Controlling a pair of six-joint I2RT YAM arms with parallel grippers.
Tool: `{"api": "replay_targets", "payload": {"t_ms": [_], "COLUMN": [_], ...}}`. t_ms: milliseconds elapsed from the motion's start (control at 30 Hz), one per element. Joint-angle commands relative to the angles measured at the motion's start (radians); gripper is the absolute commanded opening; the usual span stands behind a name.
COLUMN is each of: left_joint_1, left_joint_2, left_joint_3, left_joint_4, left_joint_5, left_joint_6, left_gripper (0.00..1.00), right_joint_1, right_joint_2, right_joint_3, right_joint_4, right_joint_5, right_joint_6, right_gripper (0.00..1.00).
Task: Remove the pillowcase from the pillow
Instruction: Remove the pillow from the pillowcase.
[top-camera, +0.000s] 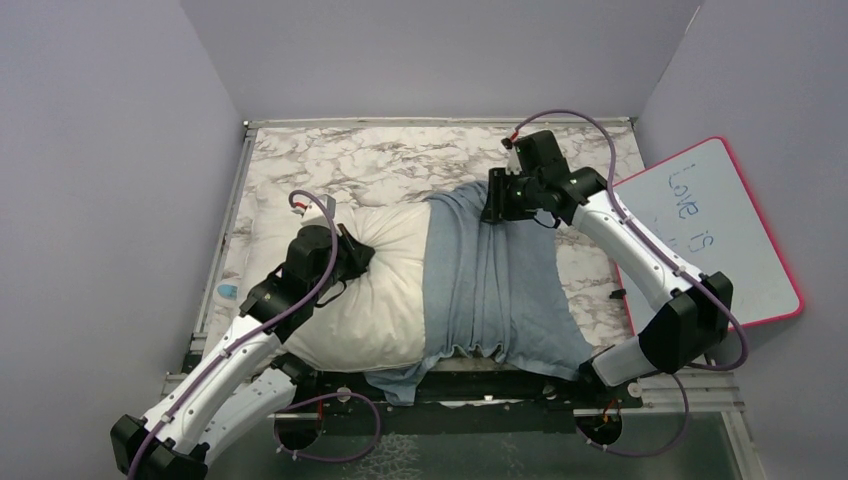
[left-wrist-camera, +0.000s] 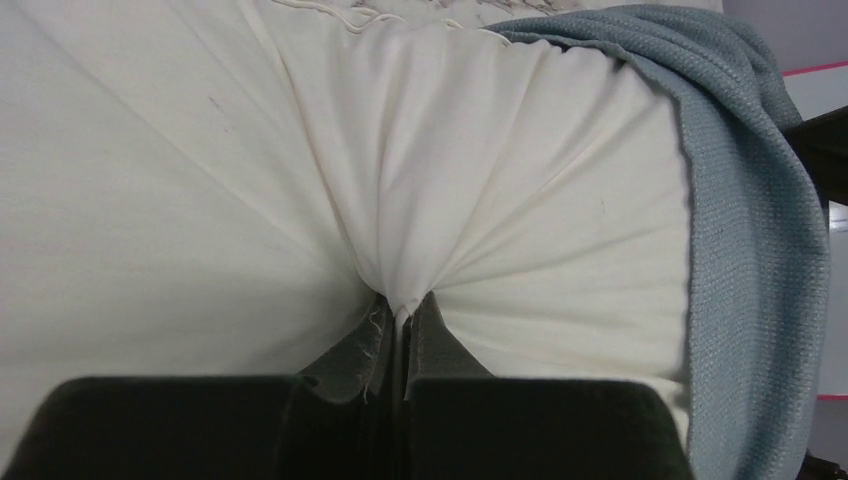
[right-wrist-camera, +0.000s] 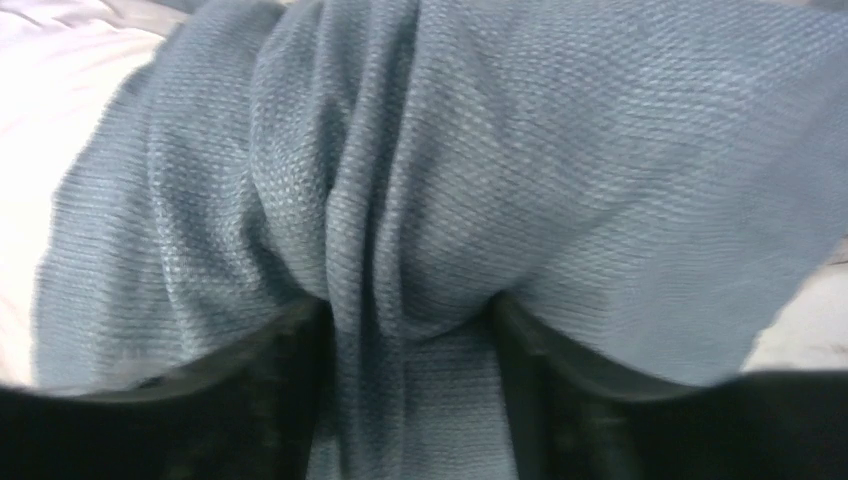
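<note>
The large plump white stuffed pillow (top-camera: 365, 300) lies on the marble-patterned tabletop (top-camera: 330, 160) with its long axis running left to right. The soft grey-blue woven pillowcase (top-camera: 500, 290) sheathes only its right half, with the case's open edge facing the left arm. Our left pincer (top-camera: 362, 255) is closed tight on a tuck of bare white pillow fabric, which anchors the exposed end. Our right pincer (top-camera: 497, 200) sits at the far edge of the case, its jaws partway apart astride a thick ridge of blue cloth. We cannot tell whether they have bitten down on it. The case lies directly under the right pincer and well apart from the left. We judge that the coming pull must run rightward along the pillow's long axis, away from the left pincer's hold.
</note>
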Motion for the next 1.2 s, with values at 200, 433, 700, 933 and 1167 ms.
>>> {"api": "replay_targets", "payload": {"t_ms": [200,433,700,933,1167], "left_joint_1": [0.021,0.047,0.239,0.309,0.337], "left_joint_2": [0.006,0.080,0.275,0.396,0.495], "left_joint_3": [-0.001,0.060,0.245,0.340,0.396], "left_joint_4": [-0.181,-0.127,-0.042,0.023,0.074], "left_joint_5": [-0.165,-0.145,-0.028,0.021,0.084], "left_joint_6": [0.017,0.024,0.030,0.021,0.008], "left_gripper": [0.00,0.00,0.00,0.00,0.00], "right_joint_1": [-0.217,-0.187,-0.123,-0.124,-0.123], "right_joint_2": [0.009,0.098,0.275,-0.175,-0.493], "right_joint_3": [0.056,0.262,0.618,0.103,-0.327], "right_joint_4": [0.018,0.033,-0.262,-0.023,0.100], "right_joint_5": [0.232,-0.207,-0.048,-0.190,-0.494], "right_joint_6": [0.003,-0.056,-0.126,0.024,0.262], "right_gripper": [0.00,0.02,0.68,0.89,0.89]}}
